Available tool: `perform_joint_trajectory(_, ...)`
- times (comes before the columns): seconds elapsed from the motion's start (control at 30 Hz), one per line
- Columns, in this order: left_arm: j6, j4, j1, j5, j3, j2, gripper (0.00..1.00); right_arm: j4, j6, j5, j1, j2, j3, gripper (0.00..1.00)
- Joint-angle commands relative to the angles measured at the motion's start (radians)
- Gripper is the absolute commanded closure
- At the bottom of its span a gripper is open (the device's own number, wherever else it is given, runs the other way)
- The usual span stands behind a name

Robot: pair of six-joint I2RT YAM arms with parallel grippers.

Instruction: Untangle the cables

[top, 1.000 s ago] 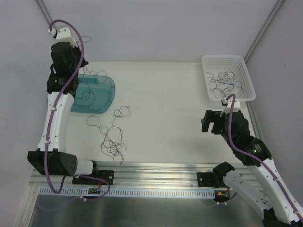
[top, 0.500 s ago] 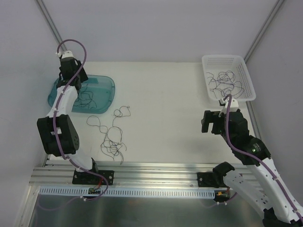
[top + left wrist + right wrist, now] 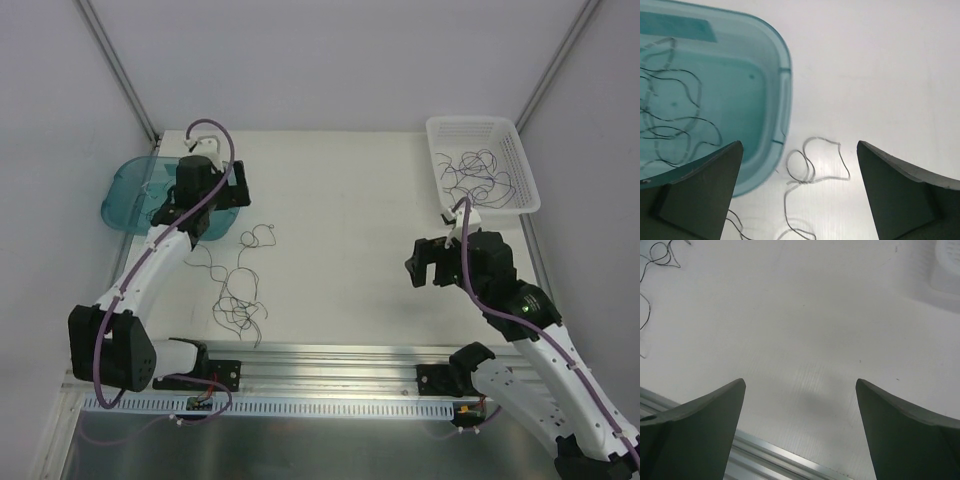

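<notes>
A tangle of thin dark cables (image 3: 238,290) lies on the white table, left of centre. More cables (image 3: 695,118) lie in the teal tray (image 3: 125,190), and others in the white basket (image 3: 470,122). My left gripper (image 3: 215,200) hovers over the tray's right edge (image 3: 785,75). In the left wrist view this gripper (image 3: 799,145) is open and empty, with a cable loop (image 3: 844,161) on the table between its fingers. My right gripper (image 3: 432,262) hangs over bare table at the right. It (image 3: 800,381) is open with nothing in it.
An aluminium rail (image 3: 330,355) runs along the near table edge and shows in the right wrist view (image 3: 765,455). The basket sits at the far right corner, the tray at the far left. Grey walls and frame posts close in both sides.
My left arm has swung from the far left corner to the tray's right edge and its gripper has opened. The right arm has shifted slightly left.
</notes>
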Motion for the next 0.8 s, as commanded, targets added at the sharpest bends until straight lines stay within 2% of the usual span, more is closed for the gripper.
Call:
perform_joint_trajectory(0.0,-0.015,-0.064,-0.084,0.013,-0.092,-0.051,0.01,0.057,0.006,-0.148,-0.002,-0.012,-0.017,0.03)
perform_joint_trajectory(0.17,0.026,-0.073,-0.269,-0.048,-0.123,0.003,0.01,0.079,0.040,-0.228,-0.002,-0.047,-0.062,0.03)
perform_joint_trajectory(0.27,0.018,-0.071,-0.322,-0.096,-0.102,0.085,0.01,0.069,0.054,-0.240,0.000,-0.064,-0.074,0.03)
perform_joint_trajectory(0.4,-0.023,-0.071,-0.372,-0.197,-0.030,0.243,0.06,0.060,0.064,-0.247,0.001,-0.087,-0.082,0.03)
perform_joint_trajectory(0.5,-0.070,-0.073,-0.374,-0.283,0.010,0.340,0.17,0.060,0.074,-0.271,0.001,-0.095,-0.088,0.03)
perform_joint_trajectory(0.53,-0.086,-0.073,-0.374,-0.306,0.019,0.358,0.25,0.062,0.077,-0.282,0.001,-0.093,-0.089,0.03)
perform_joint_trajectory(0.63,-0.103,-0.071,-0.380,-0.326,0.055,0.417,0.39,0.080,0.092,-0.308,0.003,-0.096,-0.112,0.03)
perform_joint_trajectory(0.67,-0.104,-0.070,-0.382,-0.327,0.064,0.431,0.48,0.103,0.092,-0.317,0.003,-0.096,-0.123,0.03)
perform_joint_trajectory(0.73,-0.109,-0.071,-0.382,-0.324,0.085,0.463,0.58,0.137,0.126,-0.354,0.011,-0.092,-0.158,0.03)
perform_joint_trajectory(0.77,-0.109,-0.073,-0.383,-0.321,0.090,0.472,0.66,0.179,0.136,-0.365,0.012,-0.089,-0.170,0.03)
